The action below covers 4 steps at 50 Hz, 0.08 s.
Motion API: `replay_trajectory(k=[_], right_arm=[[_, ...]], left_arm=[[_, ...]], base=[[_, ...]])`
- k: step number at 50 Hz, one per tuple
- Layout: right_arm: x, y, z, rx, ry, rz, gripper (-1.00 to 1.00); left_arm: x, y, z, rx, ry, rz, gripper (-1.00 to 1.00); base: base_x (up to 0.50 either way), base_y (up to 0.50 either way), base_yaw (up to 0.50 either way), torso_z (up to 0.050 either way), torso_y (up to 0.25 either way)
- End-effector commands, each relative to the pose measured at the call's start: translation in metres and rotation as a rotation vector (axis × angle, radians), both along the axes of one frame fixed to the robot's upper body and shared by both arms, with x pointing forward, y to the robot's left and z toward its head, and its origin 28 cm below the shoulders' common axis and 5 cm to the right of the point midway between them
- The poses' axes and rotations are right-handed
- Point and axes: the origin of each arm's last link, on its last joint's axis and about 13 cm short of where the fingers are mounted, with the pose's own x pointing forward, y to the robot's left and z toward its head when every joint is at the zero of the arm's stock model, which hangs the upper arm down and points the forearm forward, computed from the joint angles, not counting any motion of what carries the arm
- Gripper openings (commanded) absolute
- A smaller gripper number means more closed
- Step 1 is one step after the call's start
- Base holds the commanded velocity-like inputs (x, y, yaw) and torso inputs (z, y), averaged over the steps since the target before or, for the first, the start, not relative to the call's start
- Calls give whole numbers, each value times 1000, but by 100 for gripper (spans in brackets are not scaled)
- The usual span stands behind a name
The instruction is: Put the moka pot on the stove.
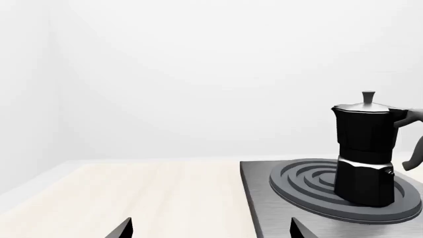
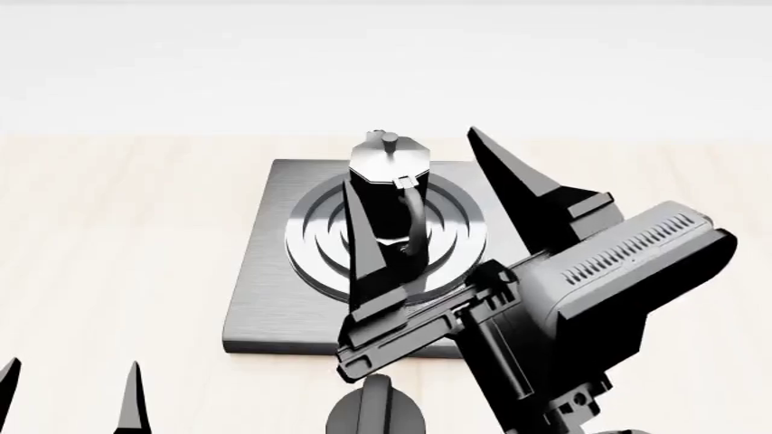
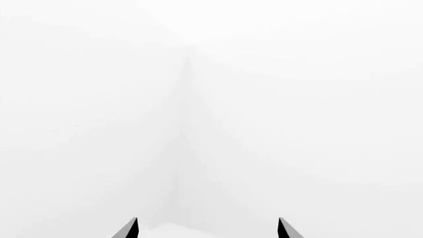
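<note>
Moka pot (image 2: 389,185) standing upright on the stove's (image 2: 268,280) ring burner (image 1: 310,181).

Nearest the stove's front edge, a black knob (image 2: 376,414) is sitting; the right gripper (image 2: 428,199) is hanging wide open and empty, its fingers raised clear of the glossy black, silver-lidded pot. The left gripper (image 2: 72,391) is idling open, empty, beside the stove. A pale wooden table (image 1: 132,193) is meeting white walls beyond.

Glossy black right gripper (image 2: 428,194), long pointed fingers (image 2: 519,185)
</note>
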Motion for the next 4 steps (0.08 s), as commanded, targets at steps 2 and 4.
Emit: replay_trajectory(k=[2,4], right_arm=[[-9,-1,7,2,-42,-5,100],[-11,-2,8,3,-52,-7,100]], left_arm=[[0,0,0,0,-1,-1,100],[1,0,0,0,0,-1,100]], base=[[0,0,0,0,0],[0,0,0,0,0]])
